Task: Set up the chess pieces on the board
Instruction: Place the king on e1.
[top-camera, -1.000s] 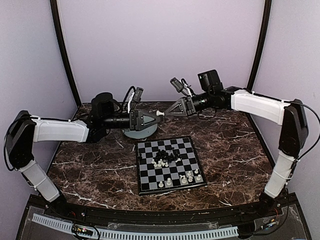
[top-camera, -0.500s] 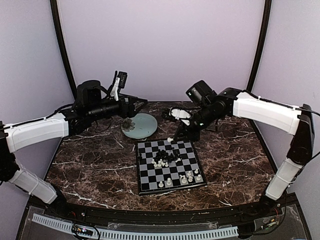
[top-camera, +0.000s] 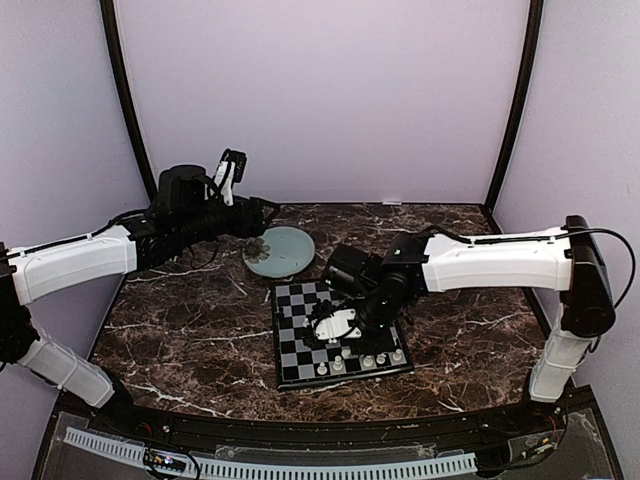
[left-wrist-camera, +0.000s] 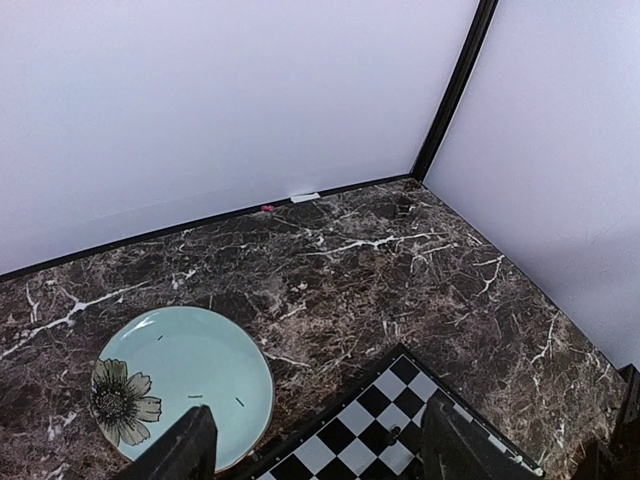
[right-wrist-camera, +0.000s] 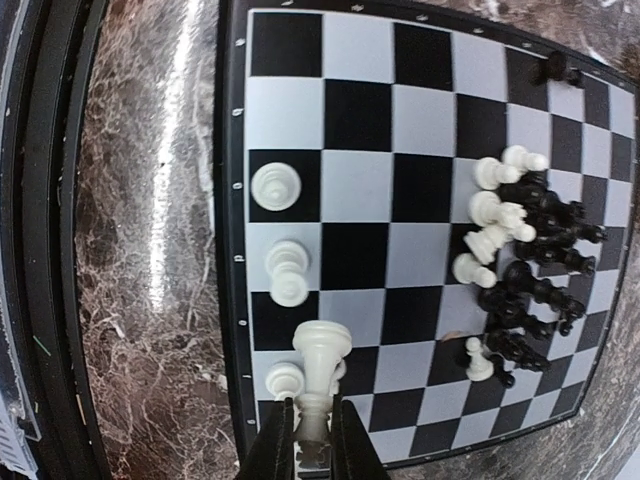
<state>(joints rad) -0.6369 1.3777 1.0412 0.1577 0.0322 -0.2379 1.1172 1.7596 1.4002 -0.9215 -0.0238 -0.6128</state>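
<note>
The board (top-camera: 290, 352) lies at mid-table. Black and cream-white chess pieces (right-wrist-camera: 520, 250) lie heaped near its centre. A few white pieces (right-wrist-camera: 288, 272) stand along one edge, and one black piece (right-wrist-camera: 553, 68) stands alone near a far corner. My right gripper (top-camera: 334, 330) hangs low over the board's near half. In the right wrist view it (right-wrist-camera: 312, 430) is shut on a cream-white piece (right-wrist-camera: 322, 365), held just above the edge row. My left gripper (top-camera: 265, 212) is raised at the back left, above the plate. It (left-wrist-camera: 320, 450) is open, with nothing between its fingers (left-wrist-camera: 190, 445).
A round pale green plate (top-camera: 282, 250) with a flower print sits behind the board's left corner, and its rim (left-wrist-camera: 255, 350) shows in the left wrist view. Dark marble table (top-camera: 180, 320) surrounds the board. Lilac walls with black corner posts (top-camera: 510, 100) close the back and sides.
The two grippers were tip to tip at the back around a white piece. The left has since drawn back left. The right has swung down over the board, carrying the piece.
</note>
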